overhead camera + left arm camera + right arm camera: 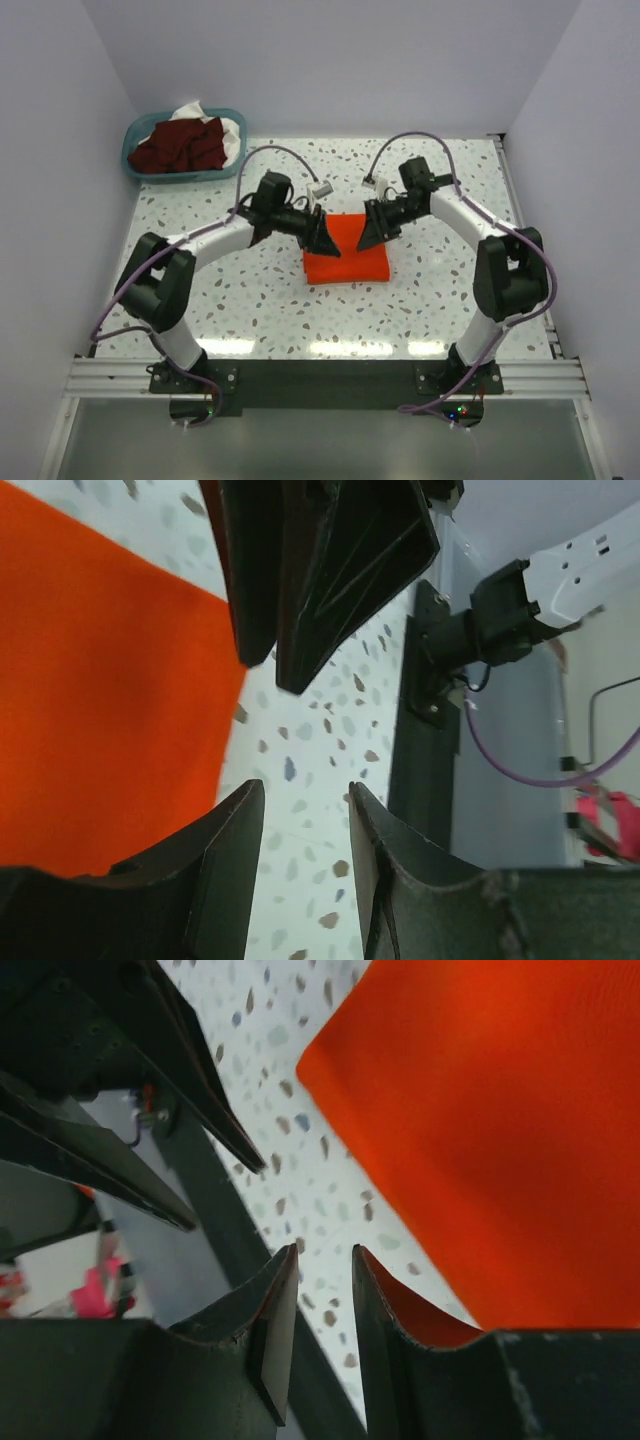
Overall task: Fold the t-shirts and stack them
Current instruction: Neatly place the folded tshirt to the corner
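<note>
A bright orange-red t-shirt lies folded into a flat rectangle at the middle of the table. Both grippers hover over its far half, fingers slanting in toward each other. My left gripper is over its left part, my right gripper over its right part. In the left wrist view the jaws stand slightly apart with only bare table between them, and the shirt is beside them. In the right wrist view the jaws are likewise apart and empty, just off the shirt's edge. Dark maroon t-shirts and white cloth lie in the basket.
The teal plastic basket stands at the far left corner of the speckled table. White walls close in the back and both sides. The black rail with the arm bases runs along the near edge.
</note>
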Motion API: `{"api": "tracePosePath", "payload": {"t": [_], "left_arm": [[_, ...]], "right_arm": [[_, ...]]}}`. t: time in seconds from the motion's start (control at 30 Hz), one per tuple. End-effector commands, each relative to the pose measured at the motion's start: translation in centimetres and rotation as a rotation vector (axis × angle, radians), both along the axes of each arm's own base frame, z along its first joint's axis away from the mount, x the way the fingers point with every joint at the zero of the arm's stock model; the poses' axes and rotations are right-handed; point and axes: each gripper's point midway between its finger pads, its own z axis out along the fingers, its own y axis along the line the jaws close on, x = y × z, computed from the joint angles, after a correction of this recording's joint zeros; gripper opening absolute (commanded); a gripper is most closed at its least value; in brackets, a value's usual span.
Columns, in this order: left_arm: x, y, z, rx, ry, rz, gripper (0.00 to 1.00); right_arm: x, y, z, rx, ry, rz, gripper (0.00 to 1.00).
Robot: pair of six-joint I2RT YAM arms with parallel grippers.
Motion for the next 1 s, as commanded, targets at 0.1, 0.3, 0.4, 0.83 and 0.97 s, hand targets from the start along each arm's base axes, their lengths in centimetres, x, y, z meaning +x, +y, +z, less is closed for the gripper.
{"api": "tracePosePath", "payload": {"t": [0.1, 0.3, 0.4, 0.83, 0.97], "left_arm": [[-2.0, -2.7, -2.9, -0.074, 0.277, -0.010, 0.45], [-3.6, -1.6, -10.8, 0.038, 0.496, 0.030, 0.44], [-3.9, 0.2, -14.6, 0.120, 0.550, 0.063, 0.44], [-2.7, 6.3, -17.4, 0.192, 0.604, 0.150, 0.50], [-2.3, 7.4, -14.8, 0.187, 0.534, 0.164, 0.52]], "right_arm": [[-3.5, 3.0, -2.6, 0.134, 0.302, -0.018, 0.31], [-4.8, 1.0, -9.3, 0.046, 0.427, 0.030, 0.30], [-4.5, -0.9, -11.8, 0.021, 0.477, -0.005, 0.30], [-4.8, -5.7, -13.1, -0.001, 0.526, -0.049, 0.31], [-3.9, -6.3, -10.2, -0.017, 0.443, -0.014, 0.36]]}}
